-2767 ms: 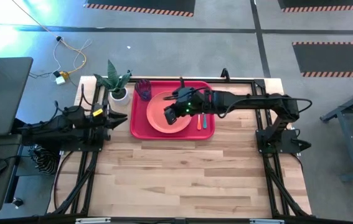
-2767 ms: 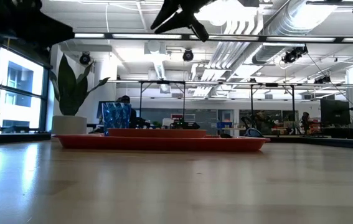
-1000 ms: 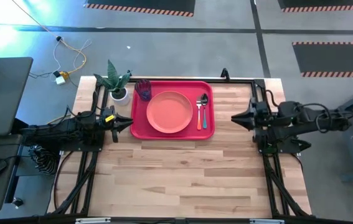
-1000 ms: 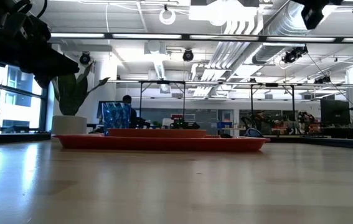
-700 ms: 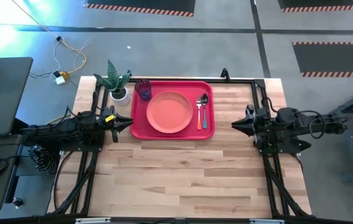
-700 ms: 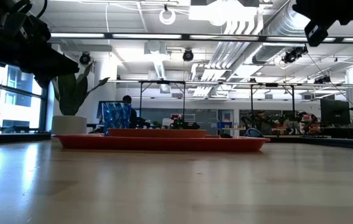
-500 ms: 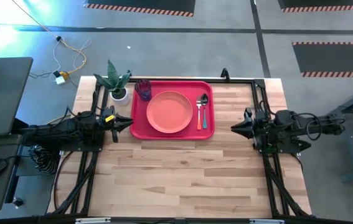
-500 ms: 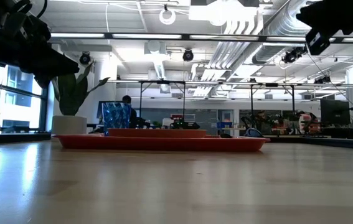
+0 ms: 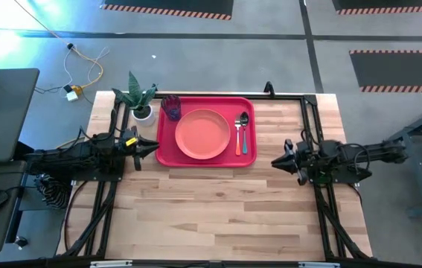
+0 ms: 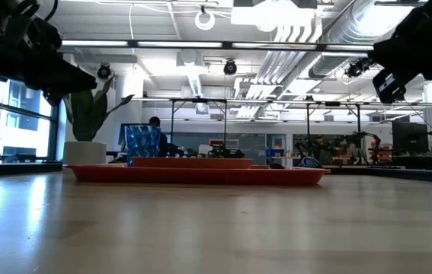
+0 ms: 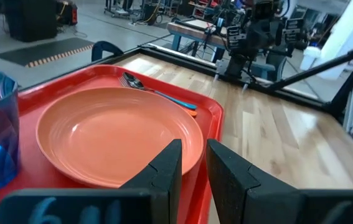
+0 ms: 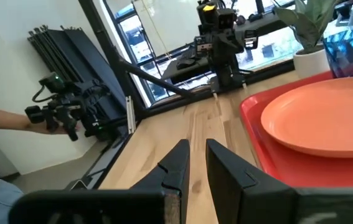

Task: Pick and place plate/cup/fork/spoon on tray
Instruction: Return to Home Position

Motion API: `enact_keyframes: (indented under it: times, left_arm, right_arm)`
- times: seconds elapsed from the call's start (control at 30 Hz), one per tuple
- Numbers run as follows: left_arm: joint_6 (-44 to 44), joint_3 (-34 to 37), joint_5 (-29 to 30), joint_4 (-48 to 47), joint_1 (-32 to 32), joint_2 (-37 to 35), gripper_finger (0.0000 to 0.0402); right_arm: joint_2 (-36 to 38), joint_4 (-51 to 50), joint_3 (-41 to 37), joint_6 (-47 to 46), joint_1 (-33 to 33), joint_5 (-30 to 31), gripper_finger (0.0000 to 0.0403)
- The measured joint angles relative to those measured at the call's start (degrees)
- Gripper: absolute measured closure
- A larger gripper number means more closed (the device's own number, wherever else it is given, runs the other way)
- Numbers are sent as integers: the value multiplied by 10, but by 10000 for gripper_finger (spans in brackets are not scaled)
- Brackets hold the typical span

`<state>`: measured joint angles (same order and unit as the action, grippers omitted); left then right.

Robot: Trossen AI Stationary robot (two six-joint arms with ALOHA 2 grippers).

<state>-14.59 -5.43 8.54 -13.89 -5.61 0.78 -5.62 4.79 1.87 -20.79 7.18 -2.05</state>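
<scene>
- From my remote station, nearest to me is the bare wooden surface (image 9: 218, 208); nothing of the task lies on it.
- The right gripper (image 9: 276, 161) has pulled back from above the tray to the right edge of the surface, well apart from the tray. Its fingers (image 12: 175, 163) stand a little spread and hold nothing.
- The left gripper (image 9: 153, 147) has sunk a little and waits just beside the left rim of the tray; its fingers (image 11: 164, 171) are also slightly spread and empty.
- The tray (image 9: 166, 155) now carries all 4 things. The plate (image 9: 203, 134) lies flat in the middle.
- The fork (image 9: 239, 141) and the spoon (image 9: 244, 130) lie side by side, right of the plate.
- The cup (image 9: 171, 106) stands upright in the far left corner of the tray.
- Left of the tray, a potted plant (image 9: 141, 100) stands on the surface.
- I judge the task complete: the retreat of the right arm means no more picking is needed.
</scene>
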Motion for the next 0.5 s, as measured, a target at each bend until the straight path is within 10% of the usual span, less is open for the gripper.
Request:
enact_keyframes:
  times: [0.5]
  left_arm:
    - [176, 0, 0, 0, 0, 0, 339]
  right_arm:
    - [8, -32, -13, 28, 0, 63, 359]
